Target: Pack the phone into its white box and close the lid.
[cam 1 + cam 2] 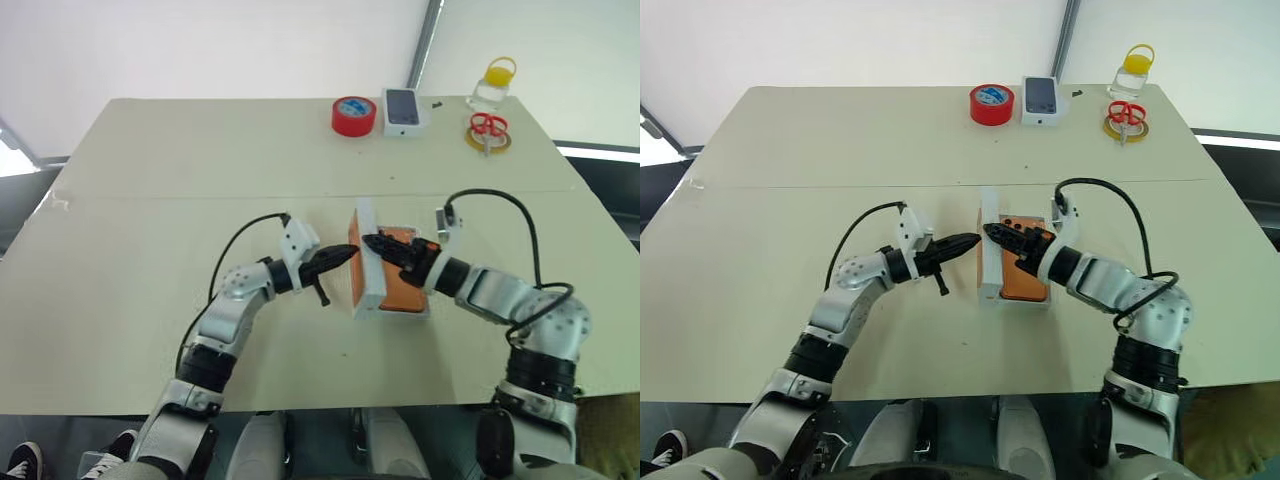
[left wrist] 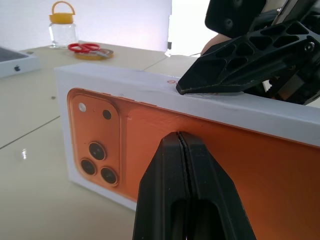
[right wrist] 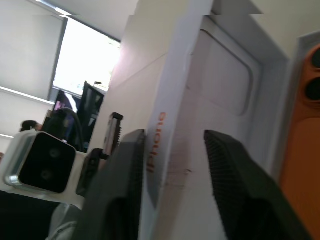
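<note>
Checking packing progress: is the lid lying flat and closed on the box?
No, the lid stands on edge, its printed face toward the shut left gripper.

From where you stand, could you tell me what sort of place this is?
Probably a test or demo workspace, not a home: a plain beige table against white screen walls, with a few props along its far edge: a red tape roll, a boxed phone, scissors and a yellow-lidded jar.

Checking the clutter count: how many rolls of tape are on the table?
2. A red roll lies at the table's far edge, beside the small white box. A yellow roll lies further right under the red-handled scissors, in front of the yellow-lidded jar.
</note>
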Tool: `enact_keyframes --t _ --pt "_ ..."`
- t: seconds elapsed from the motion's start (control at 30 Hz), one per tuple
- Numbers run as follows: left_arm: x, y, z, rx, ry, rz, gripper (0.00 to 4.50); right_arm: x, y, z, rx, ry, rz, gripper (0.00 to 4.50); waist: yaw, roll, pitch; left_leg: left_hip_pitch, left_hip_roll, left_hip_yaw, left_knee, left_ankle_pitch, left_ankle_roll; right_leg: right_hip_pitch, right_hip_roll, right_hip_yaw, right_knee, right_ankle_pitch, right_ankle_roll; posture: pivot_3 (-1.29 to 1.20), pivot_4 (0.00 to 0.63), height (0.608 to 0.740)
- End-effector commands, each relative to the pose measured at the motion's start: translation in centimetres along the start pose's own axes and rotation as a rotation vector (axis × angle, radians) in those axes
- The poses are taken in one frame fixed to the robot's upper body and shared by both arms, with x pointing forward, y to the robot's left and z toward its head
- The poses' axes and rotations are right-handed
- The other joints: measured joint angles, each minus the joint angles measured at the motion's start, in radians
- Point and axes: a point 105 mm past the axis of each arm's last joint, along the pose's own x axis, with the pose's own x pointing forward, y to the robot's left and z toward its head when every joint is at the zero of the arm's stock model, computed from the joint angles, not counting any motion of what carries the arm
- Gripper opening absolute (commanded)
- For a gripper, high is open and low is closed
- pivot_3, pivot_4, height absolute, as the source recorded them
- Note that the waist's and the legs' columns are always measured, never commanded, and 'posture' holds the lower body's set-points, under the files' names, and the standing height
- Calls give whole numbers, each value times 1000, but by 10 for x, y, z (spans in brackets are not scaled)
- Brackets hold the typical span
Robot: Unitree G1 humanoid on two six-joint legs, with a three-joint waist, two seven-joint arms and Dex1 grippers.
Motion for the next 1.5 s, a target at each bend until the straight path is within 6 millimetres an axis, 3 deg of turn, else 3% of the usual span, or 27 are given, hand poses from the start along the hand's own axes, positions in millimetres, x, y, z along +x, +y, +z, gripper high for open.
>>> enact_keyframes --t 0.03,0.13,0.27,0.43,0.53,0.6,0.63,0.7,0.73,0.83,0.97,1.27,1.5 --pt "22 -14 6 23 -33 -79 0 -27 -8 22 -82 -65 -61 3498 10 0 0 0 0 0 0 0 0 0 0 0 0 0 0 0 150 739" --pt "36 -21 8 11 -56 -112 0 -50 -15 33 -160 -77 -128 3498 13 0 0 -1 0 0 0 0 0 0 0 0 -2 -1 0 0 150 739" --pt "41 -26 7 11 -64 -138 0 -66 -32 36 -285 -58 -256 3498 10 0 0 -1 1 1 0 -1 1 0 1 0 -3 -1 -1 0 150 739" --pt "30 -19 5 34 -44 -118 0 -60 -23 42 -484 -93 -255 3498 7 1 1 0 3 1 0 -1 2 0 4 1 -4 -2 -1 0 150 739" --pt "15 -9 8 46 -27 -93 0 -53 -21 49 -674 -116 -285 2609 11 1 1 0 3 0 0 -1 2 -1 5 1 -4 -1 0 0 150 739" --pt "3 -5 9 41 -8 -79 0 -49 -20 51 -823 -112 -297 1444 12 1 1 -1 3 0 0 -1 2 -1 5 1 -4 -1 0 0 150 739" --pt "-4 -5 9 46 8 -78 0 -47 -21 49 -893 -99 -308 1167 12 1 1 -1 3 0 0 -1 2 -1 4 1 -4 -1 0 0 150 739" --pt "-14 -4 5 39 45 -73 0 -44 -24 46 -977 -85 -301 197 12 1 1 -1 3 0 0 -1 2 -1 4 1 -4 -2 -2 0 150 739" --pt "-20 -3 -2 34 78 -61 0 -41 -25 42 -987 -76 -282 44 13 1 1 -1 3 0 0 -1 2 -1 4 1 -4 -2 -2 0 150 739" --pt "-31 -3 -23 22 174 -40 0 -37 -31 26 -1076 -2 -258 44 15 1 1 -1 3 0 0 -1 2 0 4 1 -4 -3 -3 0 150 739" --pt "-26 -5 -36 27 224 -27 0 -37 -38 17 -1125 53 -258 44 15 1 1 -1 3 0 0 -1 2 0 3 1 -5 -3 -3 0 150 739" --pt "16 -6 -35 17 157 -45 0 -39 -38 16 -1150 77 -259 44 14 0 1 -1 2 0 1 -1 2 1 3 1 -6 -2 -3 0 150 739" --pt "27 -6 -28 38 129 -61 0 -43 -43 19 -1147 61 -302 44 16 0 1 -1 2 0 1 -1 2 1 3 1 -6 -2 -3 0 150 739"
